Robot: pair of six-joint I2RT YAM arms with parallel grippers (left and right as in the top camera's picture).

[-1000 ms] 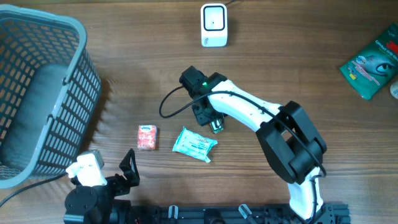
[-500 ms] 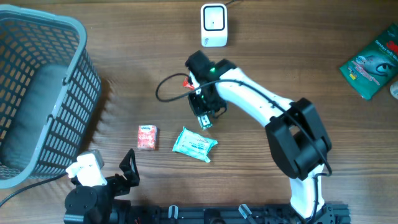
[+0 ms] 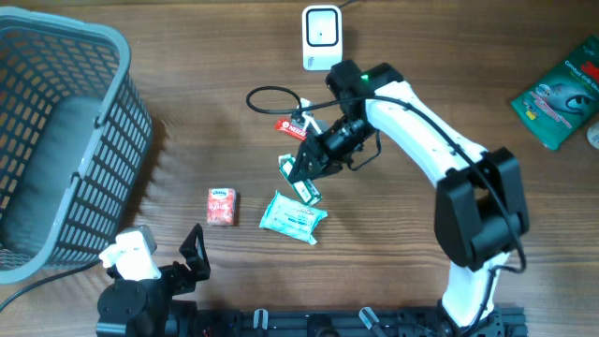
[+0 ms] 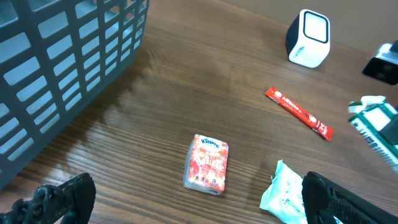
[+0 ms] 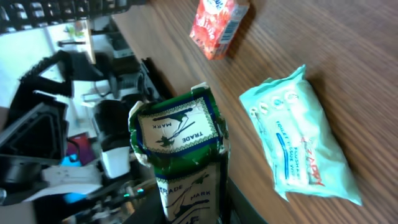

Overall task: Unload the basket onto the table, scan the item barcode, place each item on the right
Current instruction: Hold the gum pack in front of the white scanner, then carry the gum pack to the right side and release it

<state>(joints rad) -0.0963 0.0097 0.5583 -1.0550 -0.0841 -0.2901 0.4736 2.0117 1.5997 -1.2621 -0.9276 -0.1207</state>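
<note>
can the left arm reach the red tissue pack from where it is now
Probably yes. The left gripper is open, and the red tissue pack lies flat on bare wood just ahead of it with nothing between them. The right gripper is off to the side, shut on a green packet.

The scanner [image 3: 321, 37] sits at twelve o'clock on the table [image 3: 187, 56], the basket [image 3: 131, 131] at nine. The tissue pack [image 3: 222, 206] lies nine o'clock of the wipes [image 3: 294, 216].

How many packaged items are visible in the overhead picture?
5: red tissue pack and teal wipes pack near the front edge; red sachet mid-table; green packet in the right gripper; green pouch at the right edge. The basket may hide more.
</note>
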